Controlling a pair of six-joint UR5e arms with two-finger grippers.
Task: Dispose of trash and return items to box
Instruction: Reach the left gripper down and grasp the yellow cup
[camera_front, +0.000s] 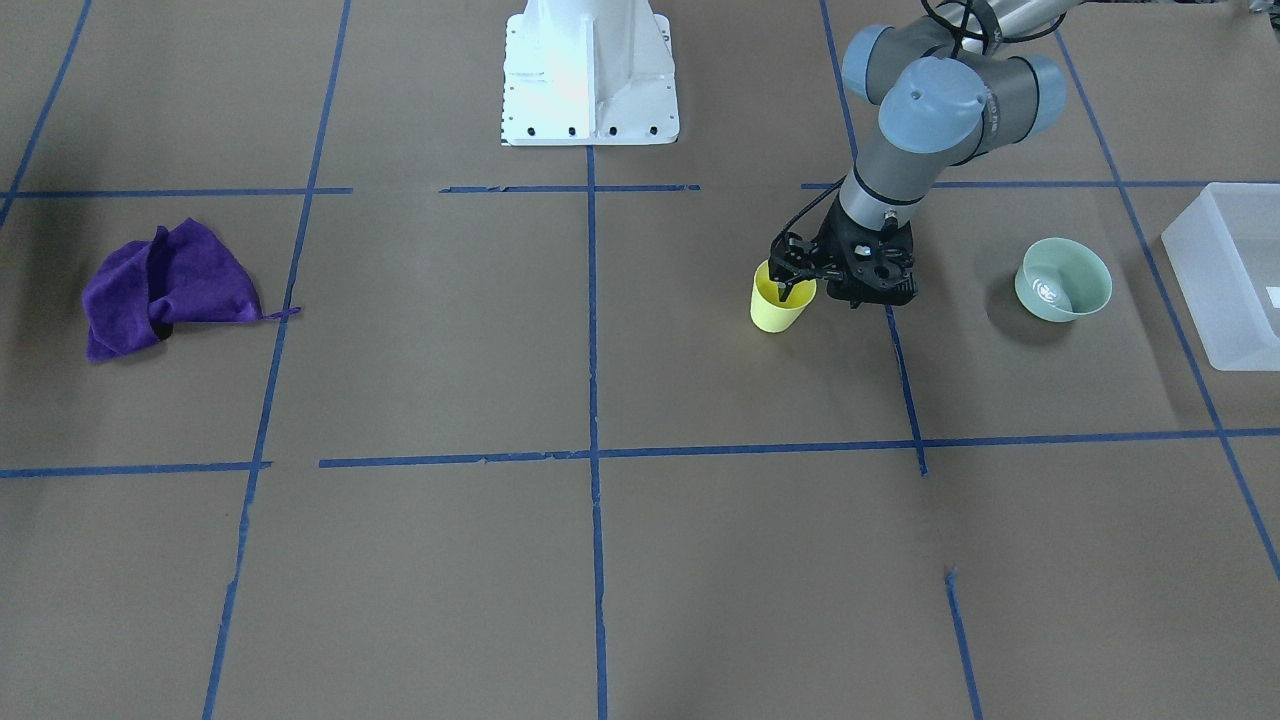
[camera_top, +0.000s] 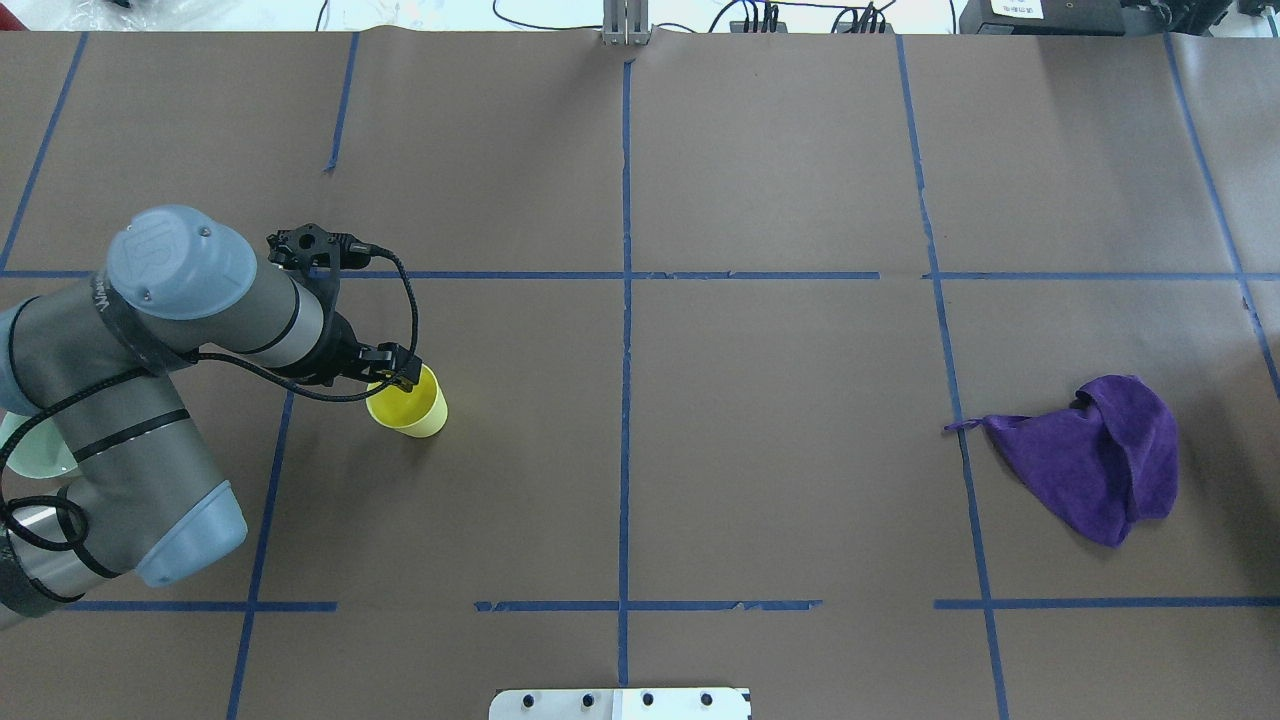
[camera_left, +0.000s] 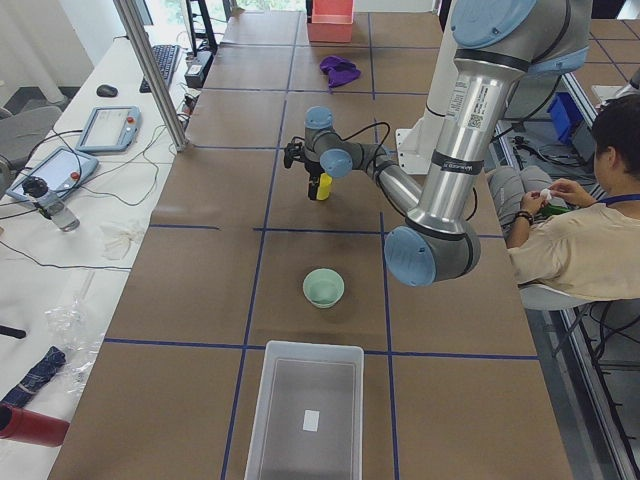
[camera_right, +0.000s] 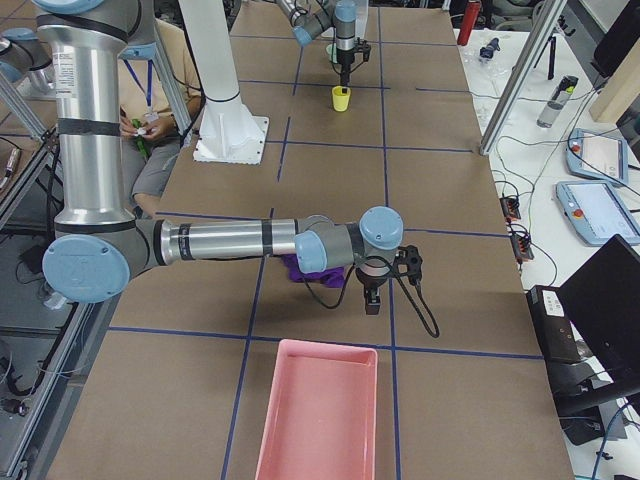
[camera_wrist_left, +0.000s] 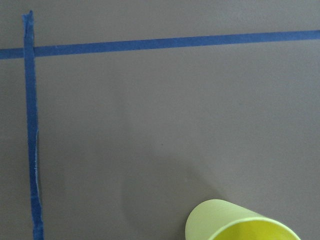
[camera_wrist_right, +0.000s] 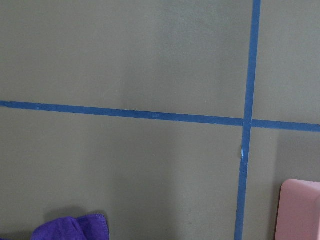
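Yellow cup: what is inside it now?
One finger of the left gripper reaches inside the yellow cup at its rim. Besides that, only yellow wall shows; the gripper covers part of the bottom.

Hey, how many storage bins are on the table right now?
2. The frosted white tub sits at the table's end on the robot's left, beyond the green bowl; the pink bin at the opposite end, near the purple cloth. Others may be hidden.

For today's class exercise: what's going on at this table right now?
The left end effector sits at the rim of the upright yellow cup; whether it has gripped is unclear. A mint-green bowl and the frosted tub lie nearby. The right end effector hangs beside the purple cloth.
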